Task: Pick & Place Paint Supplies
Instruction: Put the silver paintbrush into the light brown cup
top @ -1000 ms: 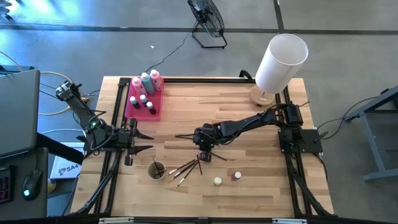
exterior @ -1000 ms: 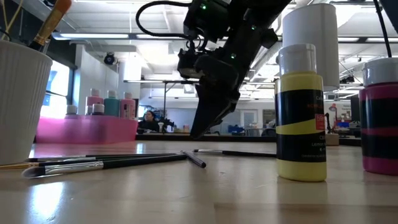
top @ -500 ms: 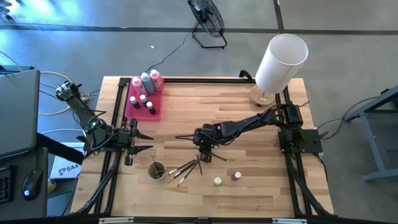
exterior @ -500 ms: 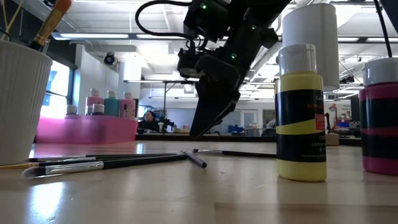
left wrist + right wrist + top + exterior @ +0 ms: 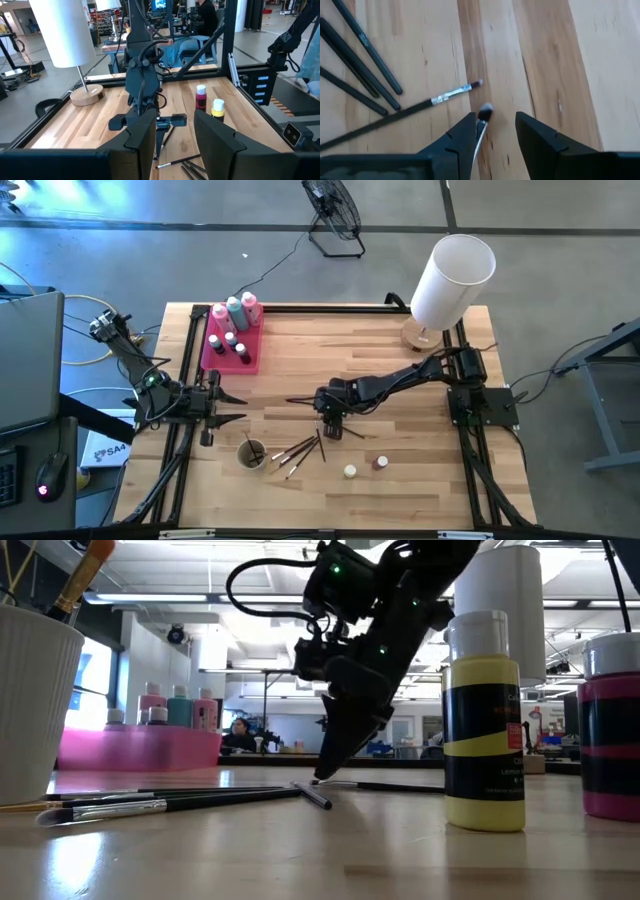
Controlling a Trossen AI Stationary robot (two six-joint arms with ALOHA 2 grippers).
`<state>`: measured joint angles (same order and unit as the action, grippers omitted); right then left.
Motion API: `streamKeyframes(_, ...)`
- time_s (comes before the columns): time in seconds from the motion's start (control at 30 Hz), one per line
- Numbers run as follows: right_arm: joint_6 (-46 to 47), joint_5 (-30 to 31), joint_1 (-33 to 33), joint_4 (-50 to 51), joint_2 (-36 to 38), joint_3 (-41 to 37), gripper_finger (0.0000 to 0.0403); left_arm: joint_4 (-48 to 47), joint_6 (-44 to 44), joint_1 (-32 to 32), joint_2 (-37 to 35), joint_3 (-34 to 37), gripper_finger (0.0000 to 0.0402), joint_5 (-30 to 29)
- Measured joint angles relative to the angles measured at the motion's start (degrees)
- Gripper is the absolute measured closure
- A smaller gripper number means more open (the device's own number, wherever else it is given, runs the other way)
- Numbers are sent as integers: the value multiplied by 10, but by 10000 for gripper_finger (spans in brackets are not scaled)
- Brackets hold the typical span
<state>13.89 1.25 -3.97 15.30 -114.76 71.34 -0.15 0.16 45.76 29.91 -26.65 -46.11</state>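
— How much room is there on the counter (image 5: 400, 450)?
— Plenty. The near right corner and the far middle are bare wood. The white lampshade (image 5: 453, 280) stands at the far right corner, well apart from the work.

— And the left edge?
— The left tool (image 5: 232, 407) hangs just inside it, level above the wood, fingers spread with nothing between them. The pink tray (image 5: 212, 362) sits at the far left corner, with the three squeeze bottles (image 5: 234, 310) along its far rim and small paint pots (image 5: 229, 343) in front of them.

— Where is the right tool (image 5: 331, 430)?
— At mid-counter, pointing down, its tips at the wood. Its fingers stand apart, with one white-tipped brush (image 5: 482, 117) lying between them, close against one finger and clear of the other.

— The other brushes (image 5: 300, 450)?
— Fanned flat just beside it, next to a white cup (image 5: 251, 452) near the front edge.

— Anything smaller?
— Two loose pots (image 5: 350, 471), one yellow and one dark pink, stand upright near the front edge.
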Motion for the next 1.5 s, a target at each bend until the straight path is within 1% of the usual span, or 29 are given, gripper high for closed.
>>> streamKeyframes(0.33, 0, 0, 0, -10, 0, -3, 270, 0, 0, 0, 0, 0, 270, 0)
streamKeyframes(0.53, 13, 3, 0, -37, -23, -2, 270, 1, 0, 0, 0, 0, 270, 0)
streamKeyframes(0.8, 9, 3, 0, -28, -21, -2, 270, -1, 0, 0, 1, 0, 270, 2)
streamKeyframes(1.0, 12, -10, 0, -20, -21, -2, 273, 0, 0, 0, 1, 0, 270, 1)
streamKeyframes(1.13, 12, -10, 0, -19, -21, -2, 305, 0, 0, 0, 1, 0, 270, 1)
streamKeyframes(1.33, 13, -12, 0, -17, -21, -2, 385, 0, 0, 0, 1, 0, 270, -1)
streamKeyframes(1.5, 11, -27, 1, -17, -21, -3, 399, 0, 0, 0, 1, 0, 270, -1)
